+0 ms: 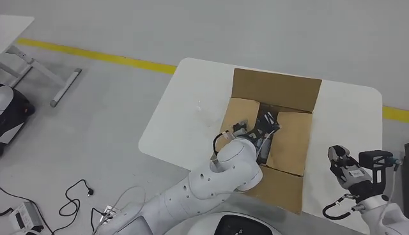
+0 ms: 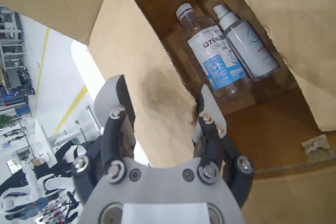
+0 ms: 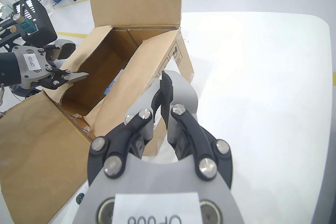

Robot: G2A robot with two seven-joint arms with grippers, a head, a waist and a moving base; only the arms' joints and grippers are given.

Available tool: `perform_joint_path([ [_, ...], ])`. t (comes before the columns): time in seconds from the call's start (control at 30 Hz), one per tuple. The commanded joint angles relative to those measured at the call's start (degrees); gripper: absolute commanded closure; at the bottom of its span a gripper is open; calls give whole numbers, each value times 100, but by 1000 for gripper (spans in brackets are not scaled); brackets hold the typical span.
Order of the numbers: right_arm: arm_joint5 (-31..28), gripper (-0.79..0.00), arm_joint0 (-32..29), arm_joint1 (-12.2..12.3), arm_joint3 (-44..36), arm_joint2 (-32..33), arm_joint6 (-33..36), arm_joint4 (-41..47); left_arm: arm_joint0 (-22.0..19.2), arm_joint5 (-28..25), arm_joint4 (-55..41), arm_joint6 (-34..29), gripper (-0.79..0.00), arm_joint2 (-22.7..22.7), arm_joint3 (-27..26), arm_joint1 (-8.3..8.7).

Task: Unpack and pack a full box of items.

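The cardboard box [image 1: 276, 89] stands open on the worktop [image 3: 262, 78]. A clear screw-cap bottle [image 2: 215, 57] and a spray bottle [image 2: 252, 49] lie side by side on its floor, so unpacking looks barely begun. The left end effector [image 2: 164, 95] is spread wide astride a side flap [image 2: 136, 51], clamping nothing, and the right end effector [image 3: 169, 83] hangs beside the box, closed and empty.

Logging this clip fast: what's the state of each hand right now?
Left hand: open, astride a box flap, holding nothing.
Right hand: closed, empty.
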Motion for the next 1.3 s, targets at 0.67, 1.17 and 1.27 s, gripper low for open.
perform_joint_path([
  [0.67, -249, 0, -140, -64, -12, 201, 14, 836, 666, 431, -1037, 678, 0, -1292, -1460, -62],
  [1.17, -921, 0, 220, -69, 210, 144, 725, 1525, 966, 410, -2251, 667, -763, -2202, -1537, -24],
  [1.27, -920, 0, 329, -84, 277, 32, 749, 1500, 959, 354, -1989, 657, -785, -2236, -1446, -6],
])
